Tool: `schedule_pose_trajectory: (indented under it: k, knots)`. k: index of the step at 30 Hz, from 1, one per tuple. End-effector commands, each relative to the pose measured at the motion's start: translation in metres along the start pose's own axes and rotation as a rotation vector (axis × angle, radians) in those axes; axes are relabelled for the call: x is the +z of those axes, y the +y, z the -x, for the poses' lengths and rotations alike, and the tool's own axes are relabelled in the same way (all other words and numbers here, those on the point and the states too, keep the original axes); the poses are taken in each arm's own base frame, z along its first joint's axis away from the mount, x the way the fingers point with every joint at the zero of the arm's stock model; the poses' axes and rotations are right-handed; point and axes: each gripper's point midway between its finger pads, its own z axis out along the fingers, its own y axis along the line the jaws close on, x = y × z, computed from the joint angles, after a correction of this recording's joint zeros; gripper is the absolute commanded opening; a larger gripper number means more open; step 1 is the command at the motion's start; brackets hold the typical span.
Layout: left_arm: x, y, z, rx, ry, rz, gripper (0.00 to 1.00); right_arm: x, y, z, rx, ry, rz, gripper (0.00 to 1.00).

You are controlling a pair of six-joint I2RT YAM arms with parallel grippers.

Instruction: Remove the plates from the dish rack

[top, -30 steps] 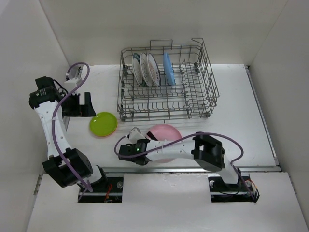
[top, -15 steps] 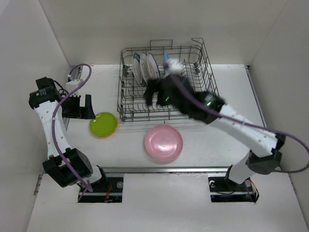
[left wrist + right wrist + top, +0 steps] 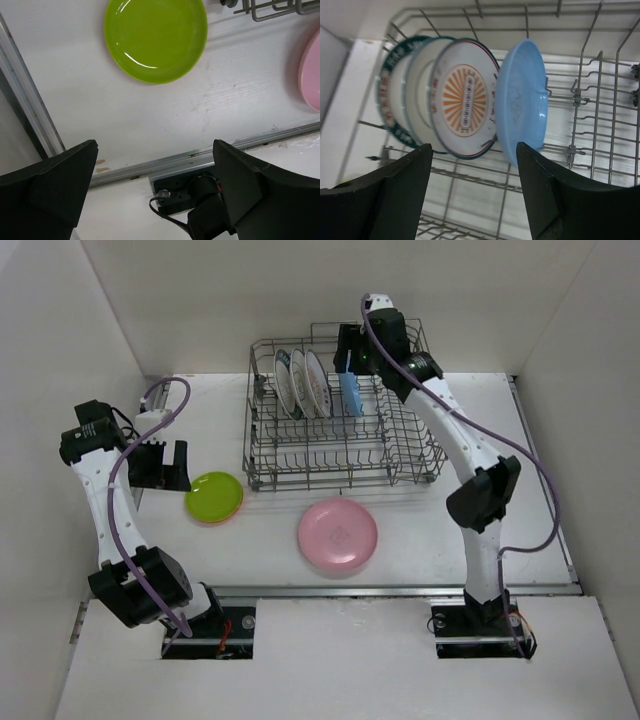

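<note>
The grey wire dish rack [image 3: 400, 430] stands at the back of the table. In it three white patterned plates [image 3: 300, 383] and a light blue plate [image 3: 350, 392] stand upright. My right gripper [image 3: 347, 355] is open and empty just above the blue plate [image 3: 522, 100], with the orange-patterned plate [image 3: 465, 97] to its left. A pink plate [image 3: 338, 536] and a lime-green plate [image 3: 213, 496] lie flat on the table in front of the rack. My left gripper [image 3: 163, 464] is open and empty, left of the green plate [image 3: 155, 37]. The small orange plate is not visible.
White walls close in the table at the left, back and right. A metal rail [image 3: 400, 590] runs along the table's near edge. The rack's right half [image 3: 410, 410] holds no plates. The pink plate's edge [image 3: 312, 70] and a rack corner [image 3: 270, 7] show in the left wrist view.
My right arm has left the pink plate on the table in front and swung up to the back of the rack, over the blue plate. The left arm has barely moved.
</note>
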Motion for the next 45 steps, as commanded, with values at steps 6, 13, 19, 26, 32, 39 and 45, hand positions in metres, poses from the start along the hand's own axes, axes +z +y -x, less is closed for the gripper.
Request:
schedule_pose_trajectory:
  k: [6, 13, 19, 26, 32, 39, 45]
  knots:
    - [-0.001, 0.011, 0.0, -0.016, 0.037, 0.041, 1.0, 0.061, -0.027, -0.014, -0.072, -0.015, -0.003, 0.69]
    - [0.005, 0.017, -0.001, -0.047, 0.068, 0.044, 1.0, 0.096, -0.035, -0.056, -0.114, 0.046, -0.007, 0.25]
    - [0.014, 0.021, -0.003, -0.081, 0.105, 0.035, 1.0, 0.081, -0.033, -0.027, -0.179, -0.019, -0.004, 0.0]
    - [0.016, 0.022, -0.007, -0.087, 0.125, 0.034, 1.0, 0.033, -0.015, 0.056, -0.189, -0.257, -0.033, 0.0]
    - [0.014, 0.021, -0.006, -0.087, 0.125, 0.034, 1.0, -0.006, 0.002, 0.106, -0.175, -0.39, 0.011, 0.0]
    - [0.006, 0.015, 0.003, -0.09, 0.106, 0.0, 1.0, -0.058, 0.022, 0.112, -0.276, -0.409, -0.079, 0.0]
    - [0.004, 0.014, 0.004, -0.086, 0.098, 0.005, 1.0, -0.141, 0.072, 0.022, -0.446, -0.267, -0.072, 0.0]
